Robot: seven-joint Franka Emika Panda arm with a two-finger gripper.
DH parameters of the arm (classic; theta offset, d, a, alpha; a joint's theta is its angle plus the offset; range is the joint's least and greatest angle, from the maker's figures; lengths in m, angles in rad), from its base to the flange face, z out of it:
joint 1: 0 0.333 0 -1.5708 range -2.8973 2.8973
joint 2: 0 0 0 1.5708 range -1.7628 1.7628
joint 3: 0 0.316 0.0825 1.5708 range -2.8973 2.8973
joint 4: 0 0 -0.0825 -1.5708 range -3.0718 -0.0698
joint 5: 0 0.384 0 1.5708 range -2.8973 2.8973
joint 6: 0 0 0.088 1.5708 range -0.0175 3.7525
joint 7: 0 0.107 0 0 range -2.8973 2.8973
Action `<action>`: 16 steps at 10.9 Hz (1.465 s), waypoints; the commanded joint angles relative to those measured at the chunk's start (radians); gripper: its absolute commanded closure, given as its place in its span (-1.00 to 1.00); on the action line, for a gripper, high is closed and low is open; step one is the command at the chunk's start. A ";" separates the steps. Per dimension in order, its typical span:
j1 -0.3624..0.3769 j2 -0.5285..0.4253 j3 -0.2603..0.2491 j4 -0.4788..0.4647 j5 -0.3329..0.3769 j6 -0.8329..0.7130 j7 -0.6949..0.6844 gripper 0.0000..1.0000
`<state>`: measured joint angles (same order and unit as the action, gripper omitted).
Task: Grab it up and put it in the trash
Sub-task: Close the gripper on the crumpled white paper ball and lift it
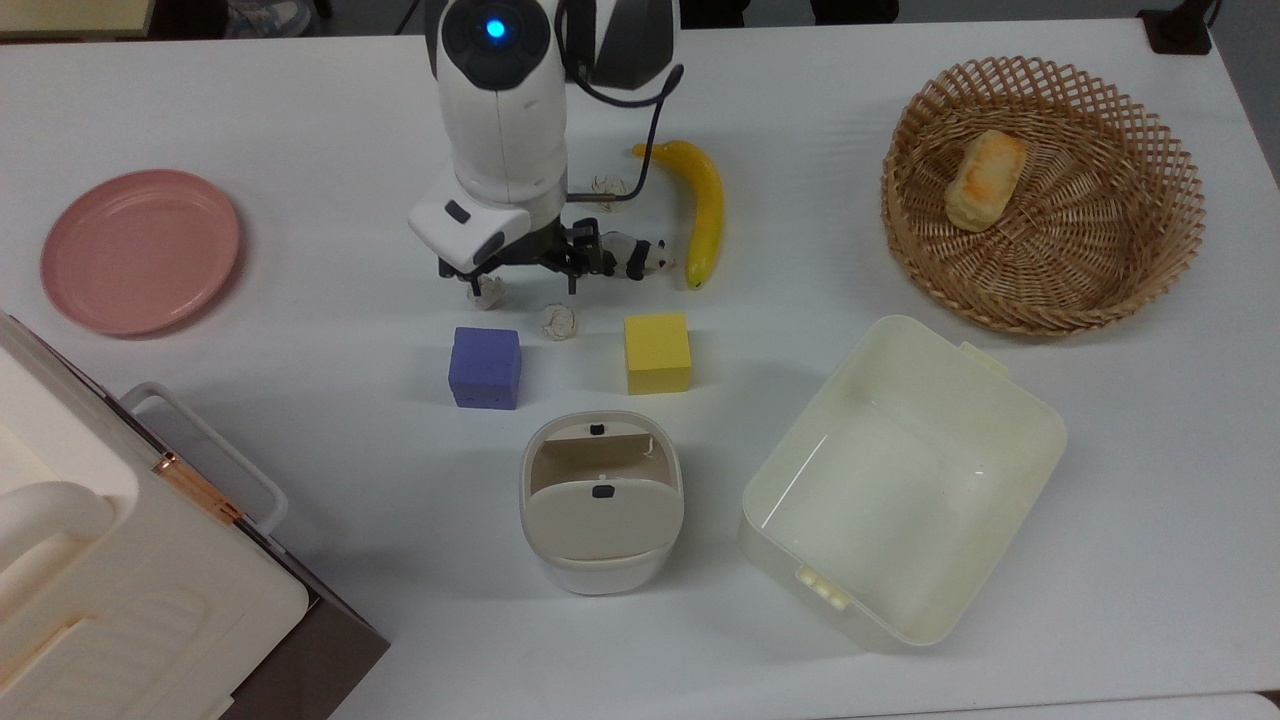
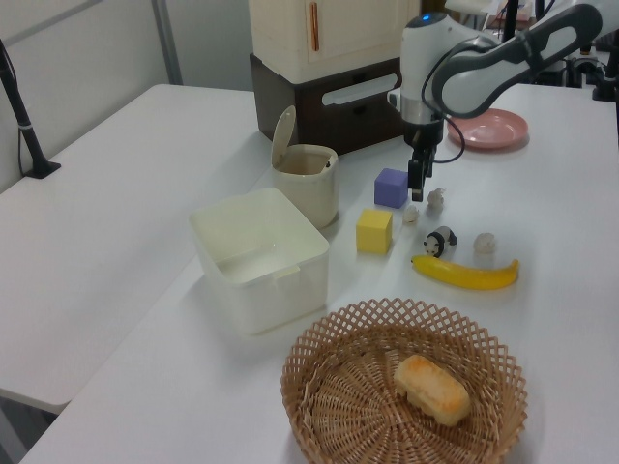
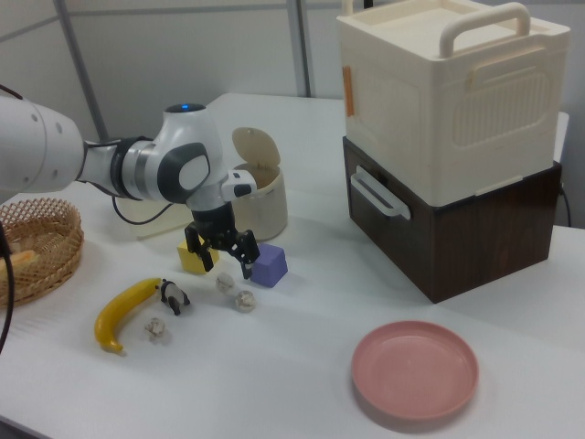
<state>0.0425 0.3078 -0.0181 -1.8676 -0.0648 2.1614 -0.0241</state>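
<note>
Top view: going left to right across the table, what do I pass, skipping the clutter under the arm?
Pink plate → purple cube → trash bin → yellow cube → banana → cream tub → wicker basket holding a bread roll.

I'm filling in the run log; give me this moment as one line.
phase: approach | gripper: open, holding nothing, above the paper balls | nearest paper ball: on table | bin: flap tilted open, beyond purple cube
</note>
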 commanded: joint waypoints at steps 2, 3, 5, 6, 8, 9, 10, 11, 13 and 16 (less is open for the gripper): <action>0.017 0.037 -0.005 -0.002 -0.015 0.069 0.053 -0.81; 0.019 0.051 0.003 -0.002 -0.015 0.102 0.081 -0.69; 0.017 0.057 0.020 -0.002 -0.015 0.133 0.107 -0.22; 0.016 0.057 0.024 -0.002 -0.013 0.133 0.108 -0.05; 0.017 0.059 0.032 -0.002 -0.013 0.132 0.108 0.02; 0.016 0.060 0.035 -0.002 -0.013 0.129 0.108 0.02; 0.017 0.063 0.035 -0.002 -0.013 0.130 0.108 0.02; 0.017 0.065 0.035 -0.002 -0.015 0.127 0.107 0.12; 0.019 0.059 0.035 -0.001 -0.015 0.120 0.107 0.51; 0.016 0.039 0.035 0.097 -0.015 -0.001 0.113 0.60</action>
<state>0.0556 0.3710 0.0149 -1.8416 -0.0650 2.2673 0.0624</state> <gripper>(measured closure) 0.744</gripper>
